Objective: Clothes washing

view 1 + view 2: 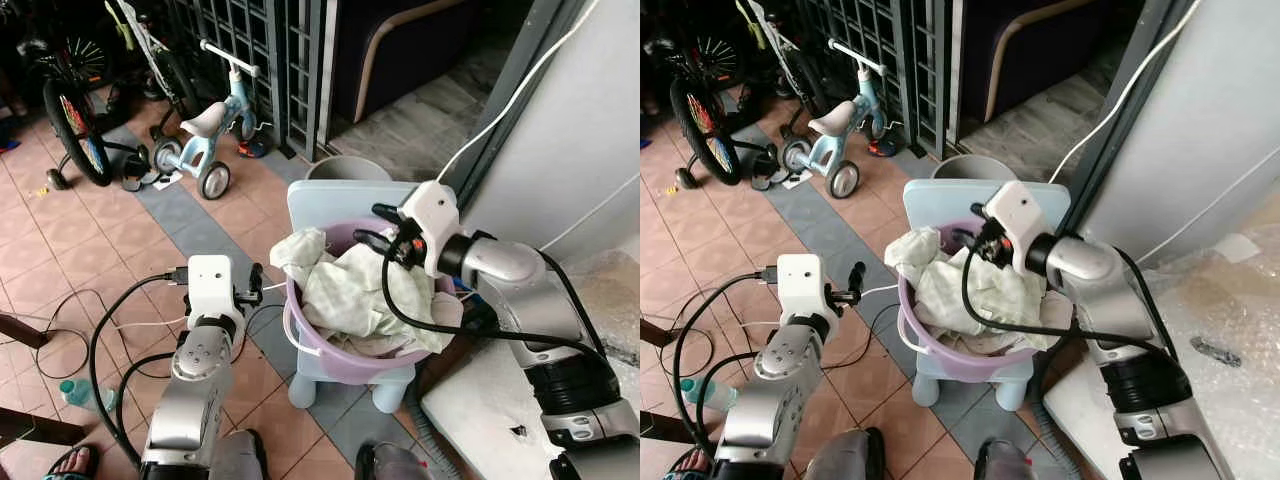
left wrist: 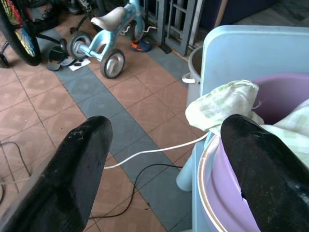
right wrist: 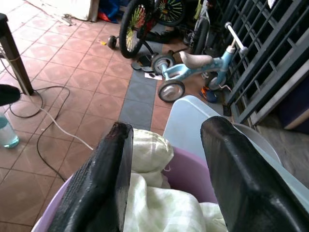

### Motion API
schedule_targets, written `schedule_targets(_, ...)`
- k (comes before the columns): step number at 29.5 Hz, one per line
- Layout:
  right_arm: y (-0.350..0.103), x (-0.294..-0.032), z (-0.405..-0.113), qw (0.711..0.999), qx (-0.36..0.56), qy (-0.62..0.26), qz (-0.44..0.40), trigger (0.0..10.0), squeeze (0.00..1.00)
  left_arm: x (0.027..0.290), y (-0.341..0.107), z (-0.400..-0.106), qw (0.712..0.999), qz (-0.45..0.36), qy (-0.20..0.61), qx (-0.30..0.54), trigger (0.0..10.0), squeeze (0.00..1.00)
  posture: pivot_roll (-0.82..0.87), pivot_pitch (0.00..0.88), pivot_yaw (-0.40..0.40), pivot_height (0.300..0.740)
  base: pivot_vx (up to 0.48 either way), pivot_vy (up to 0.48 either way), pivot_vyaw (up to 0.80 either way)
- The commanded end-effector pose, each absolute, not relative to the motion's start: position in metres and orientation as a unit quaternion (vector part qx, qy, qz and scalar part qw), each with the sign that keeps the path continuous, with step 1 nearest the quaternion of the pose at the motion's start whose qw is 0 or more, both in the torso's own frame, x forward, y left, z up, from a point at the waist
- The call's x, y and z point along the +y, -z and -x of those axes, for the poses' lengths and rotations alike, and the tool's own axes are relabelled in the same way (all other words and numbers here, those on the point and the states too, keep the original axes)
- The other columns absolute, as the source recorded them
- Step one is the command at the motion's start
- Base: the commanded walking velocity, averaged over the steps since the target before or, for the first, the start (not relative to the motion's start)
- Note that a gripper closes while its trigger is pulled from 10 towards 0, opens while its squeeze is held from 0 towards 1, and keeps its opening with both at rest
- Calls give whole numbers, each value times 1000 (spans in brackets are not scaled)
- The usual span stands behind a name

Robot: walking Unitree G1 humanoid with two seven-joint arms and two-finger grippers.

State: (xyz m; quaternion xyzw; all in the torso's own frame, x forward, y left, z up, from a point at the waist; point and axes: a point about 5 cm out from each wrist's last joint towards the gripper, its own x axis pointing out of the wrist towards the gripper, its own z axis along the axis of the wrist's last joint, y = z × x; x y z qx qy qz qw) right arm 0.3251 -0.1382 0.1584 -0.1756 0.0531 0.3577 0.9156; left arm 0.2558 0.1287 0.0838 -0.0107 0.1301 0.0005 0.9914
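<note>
A purple basin heaped with pale green checked clothes stands on a light blue plastic stool. My right gripper hovers over the far side of the basin, just above the clothes, open with nothing between its fingers. The right wrist view looks between its spread fingers at the cloth and the basin's inner wall. My left gripper is held out left of the basin, apart from it, open and empty. In the left wrist view a fold of cloth hangs over the basin rim.
A grey bucket stands behind the stool. A child's blue tricycle, a bicycle and a metal gate are at the back left. Cables and a bottle lie on the tiles. A white wall is at right.
</note>
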Motion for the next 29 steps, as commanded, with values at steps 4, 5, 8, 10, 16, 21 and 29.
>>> schedule_targets(4,-135,-143,-351,944,99,-246,197,10000,1000,127,-95,-249,991,15,0,129,10000,0,119,252,-20,740,0,0,0)
schedule_targets(5,-130,-143,-354,946,108,-227,205,10000,1000,126,-97,-247,991,18,1,130,10000,0,126,263,-23,740,0,0,0)
schedule_targets(8,-115,-141,-361,951,129,-179,219,10000,1000,125,-98,-238,990,22,-2,138,10000,0,149,294,-36,740,0,0,0)
schedule_targets(10,-110,-139,-363,949,132,-167,231,10000,1000,125,-98,-234,990,22,-2,140,10000,0,155,305,-41,740,0,0,0)
schedule_targets(16,-99,-130,-368,954,113,-107,257,10000,1000,128,-99,-222,988,12,-22,152,10000,0,183,321,-63,740,0,0,0)
schedule_targets(21,-64,-122,-354,939,180,-105,274,10000,0,134,-102,-221,987,8,-43,153,10000,0,177,308,-74,740,0,0,0)
schedule_targets(29,-30,-118,-332,914,243,-143,293,0,0,131,-112,-227,989,11,-40,141,10000,0,185,301,-69,740,0,0,0)
